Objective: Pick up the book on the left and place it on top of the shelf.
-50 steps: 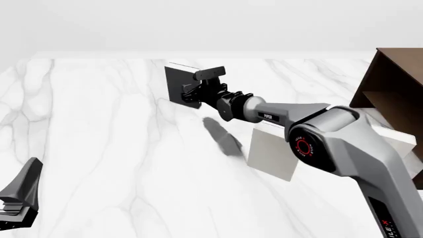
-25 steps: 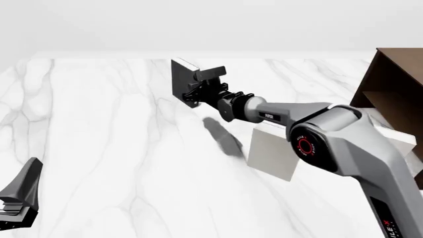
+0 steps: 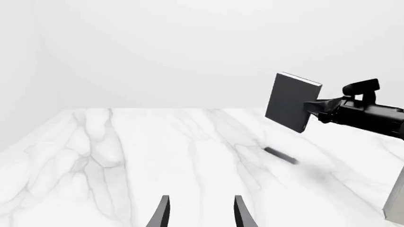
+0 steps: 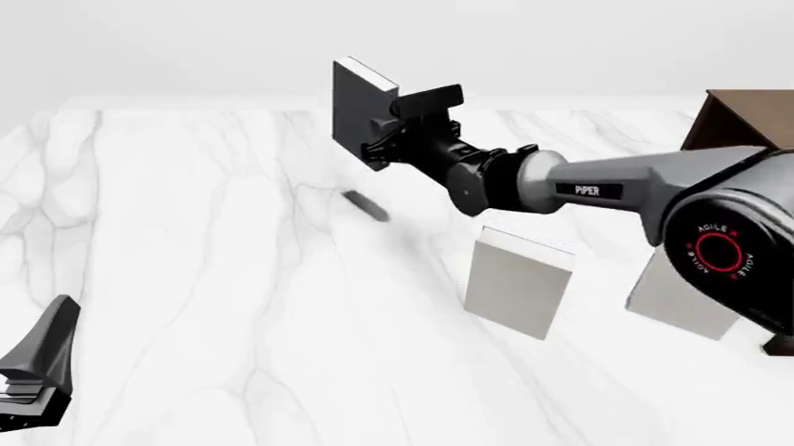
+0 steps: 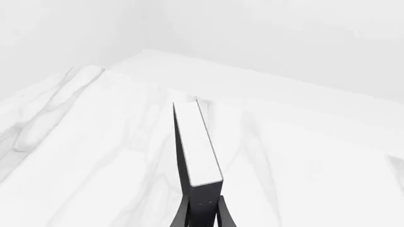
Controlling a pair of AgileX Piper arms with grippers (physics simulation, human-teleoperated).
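The dark charcoal book (image 4: 357, 110) with white page edges hangs in the air well above the table, upright, with my right gripper (image 4: 394, 130) shut on its near edge. The left wrist view shows the same book (image 3: 290, 101) held aloft, its small shadow on the marble below. In the right wrist view the book (image 5: 196, 146) stands edge-on between the fingers (image 5: 184, 213). The dark brown shelf (image 4: 745, 121) shows at the front view's right edge, partly hidden by the right arm. My left gripper (image 3: 200, 212) stays low at the near left, open and holding nothing.
Two light grey-white books stand on the marble table (image 4: 186, 260): one (image 4: 519, 282) in the middle right, the other (image 4: 680, 299) nearer the shelf, partly behind the right arm. The left gripper's body (image 4: 37, 367) sits at the front view's lower left corner.
The right gripper has lifted the dark book higher and a little to the right, well off the table. Its shadow has shrunk. The left arm has stayed where it was.
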